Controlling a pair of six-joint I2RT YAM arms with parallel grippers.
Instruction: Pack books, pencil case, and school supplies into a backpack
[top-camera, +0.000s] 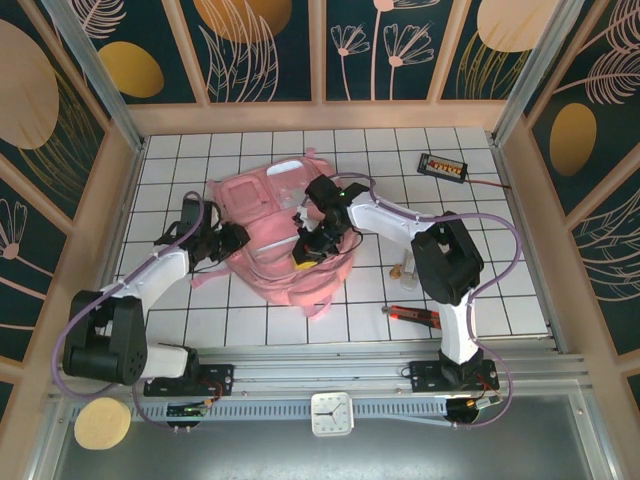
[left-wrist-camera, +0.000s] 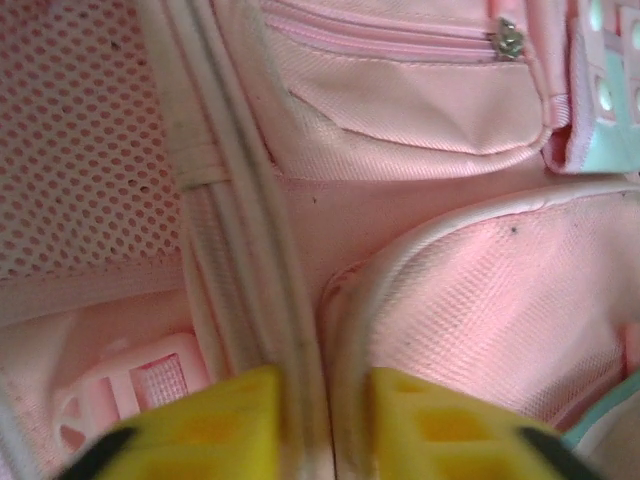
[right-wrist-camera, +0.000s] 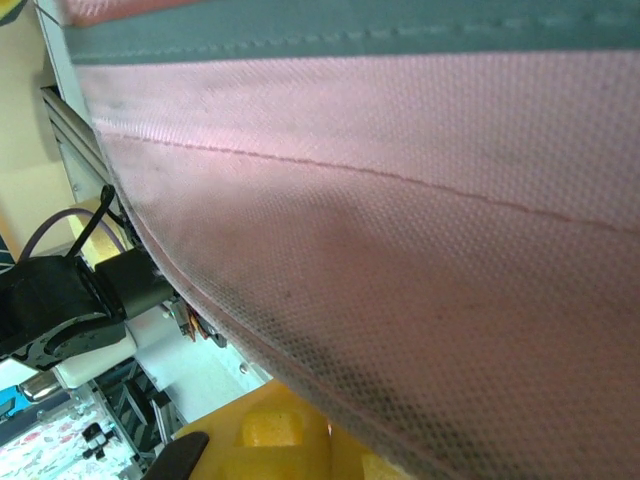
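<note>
The pink backpack (top-camera: 270, 225) lies in the middle of the tiled table, its white-trimmed pockets facing up. My left gripper (top-camera: 233, 240) is at its left edge; in the left wrist view the yellow fingers (left-wrist-camera: 215, 425) are closing on the backpack's pale pink edges. My right gripper (top-camera: 308, 250) sits over the bag's right half, shut on a lifted sheet of its pink fabric (right-wrist-camera: 400, 200), and its yellow fingertips (right-wrist-camera: 270, 430) meet under that sheet. A few small pale school supplies (top-camera: 402, 270) lie right of the bag. The books and pencil case are out of view.
A black wired box with orange buttons (top-camera: 443, 166) sits at the back right. A red and black stick-like item (top-camera: 413, 314) lies near the right arm's base. Wooden walls close in the table (top-camera: 300, 325). A small clock (top-camera: 330, 413) rests on the front rail.
</note>
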